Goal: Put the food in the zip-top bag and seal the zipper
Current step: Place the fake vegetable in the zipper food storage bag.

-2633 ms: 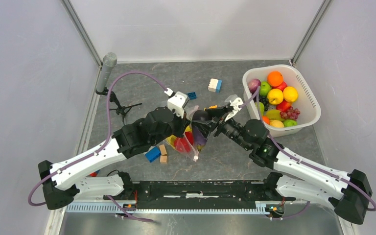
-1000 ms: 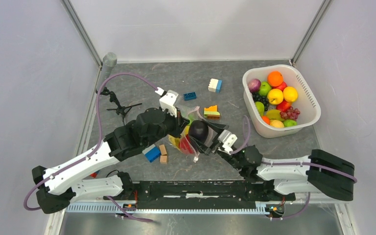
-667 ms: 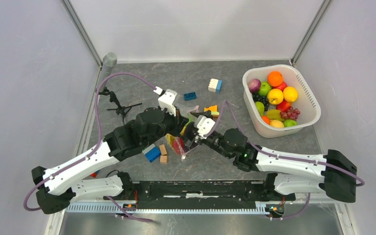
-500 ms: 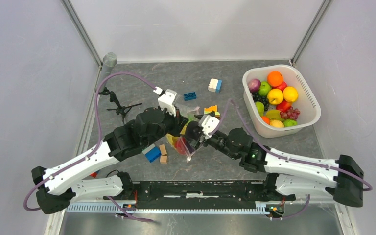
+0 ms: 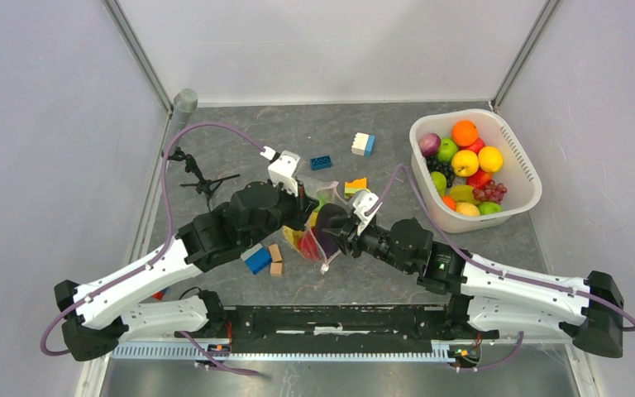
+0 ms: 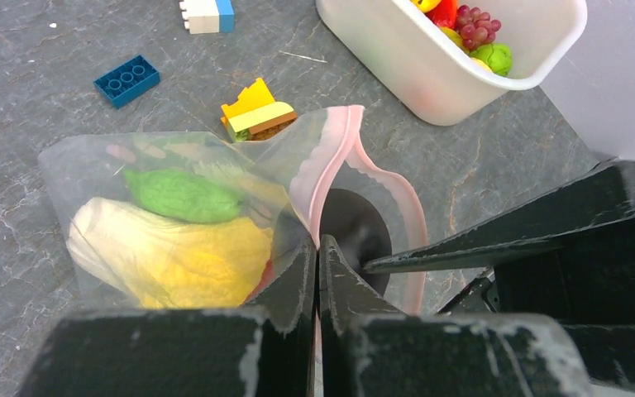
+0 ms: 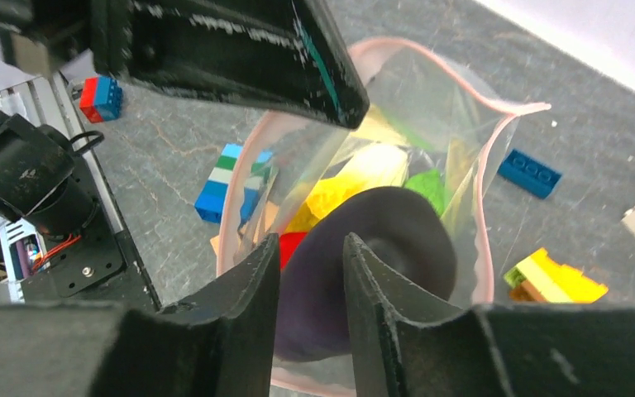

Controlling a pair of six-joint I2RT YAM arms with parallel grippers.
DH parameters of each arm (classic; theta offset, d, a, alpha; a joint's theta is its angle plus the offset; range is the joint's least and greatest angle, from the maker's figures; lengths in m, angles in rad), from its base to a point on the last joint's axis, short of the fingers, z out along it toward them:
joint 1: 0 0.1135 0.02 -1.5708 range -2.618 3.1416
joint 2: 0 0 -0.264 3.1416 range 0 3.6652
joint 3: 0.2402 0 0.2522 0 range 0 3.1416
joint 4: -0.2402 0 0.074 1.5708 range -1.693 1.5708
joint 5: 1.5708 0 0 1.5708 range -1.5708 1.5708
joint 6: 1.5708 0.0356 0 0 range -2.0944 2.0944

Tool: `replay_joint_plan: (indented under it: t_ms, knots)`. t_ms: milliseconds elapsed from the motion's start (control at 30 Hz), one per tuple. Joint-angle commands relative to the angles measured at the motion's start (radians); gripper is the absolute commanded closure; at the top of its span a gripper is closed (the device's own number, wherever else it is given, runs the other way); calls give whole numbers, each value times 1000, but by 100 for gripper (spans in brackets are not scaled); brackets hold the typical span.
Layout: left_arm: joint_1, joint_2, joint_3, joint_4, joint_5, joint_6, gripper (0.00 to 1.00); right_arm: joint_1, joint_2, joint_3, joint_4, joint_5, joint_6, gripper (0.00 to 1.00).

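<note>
The zip-top bag (image 5: 315, 245) lies mid-table with yellow, green and red food inside (image 6: 183, 256). My left gripper (image 5: 307, 212) is shut on its pink zipper (image 6: 331, 157) and holds the mouth open; the jaws meet on the strip in the left wrist view (image 6: 317, 252). My right gripper (image 5: 341, 230) is part open and closing, its fingertips against a dark purple eggplant (image 7: 380, 248) set in the bag's mouth. The eggplant shows behind the rim (image 6: 355, 227). The pink rim rings it (image 7: 484, 223).
A white basket (image 5: 531, 178) of more toy fruit stands at the right; its wall shows in the left wrist view (image 6: 397, 58). Building blocks lie around the bag: white-blue (image 5: 363, 144), blue (image 5: 322, 162), yellow-orange (image 5: 355, 187), blue (image 5: 257, 260). A black tripod (image 5: 202, 178) stands at left.
My right arm has swung its elbow out to the right and pushed the eggplant deeper into the bag's mouth. My left gripper has kept its hold on the rim.
</note>
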Motion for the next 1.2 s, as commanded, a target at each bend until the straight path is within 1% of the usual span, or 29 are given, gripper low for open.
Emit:
replay_joint_plan:
  t_ms: [0,33,100,133,200,233,267,333,400,500,567,600,633,767,833,900,967,1033,1067,1100,1167]
  knots:
    - [3,9,16,44,-3,-14,97,-2,-18,-30,-43,51,110,64]
    - [4,11,15,44,-2,-14,97,-2,-19,-34,-51,60,124,70]
    - [3,13,15,44,-1,-14,97,-2,-21,-37,-64,69,137,72]
    - [4,14,13,42,-2,-12,97,-2,-25,-33,-73,58,139,79]
    - [3,14,12,41,-4,-11,97,-2,-31,-31,-77,26,140,89]
    - [4,15,12,40,-6,-9,97,-2,-37,-28,-81,4,135,90]
    - [3,16,13,39,-7,-8,97,-2,-41,-24,-92,-3,137,90]
    - [3,17,13,39,-5,-8,97,-2,-36,-5,-137,48,150,90]
    - [3,16,10,47,8,-2,97,-2,-12,6,-155,70,134,88]
    - [4,16,8,58,45,7,98,-2,69,47,-193,134,125,88]
    - [3,15,8,61,61,6,98,-2,124,75,-179,205,116,89]
    - [3,14,4,67,72,6,98,-5,148,73,-143,224,105,90]
    - [4,13,4,69,83,6,98,-20,168,67,-86,222,95,89]
    - [4,8,5,65,105,6,98,-101,218,61,119,106,56,86]
    - [4,5,4,64,108,6,98,-135,228,71,174,68,36,85]
    - [4,2,0,64,106,6,98,-179,231,63,224,-6,38,84]
    - [4,3,-2,64,95,7,98,-209,217,61,220,-99,64,81]
    - [4,5,-1,62,76,8,98,-210,188,43,207,-225,50,67]
    - [3,6,-1,64,64,8,98,-210,169,35,185,-247,50,62]
    - [4,9,-1,65,56,9,98,-211,149,25,153,-256,50,58]
    - [3,15,2,71,46,8,98,-210,102,8,82,-236,50,55]
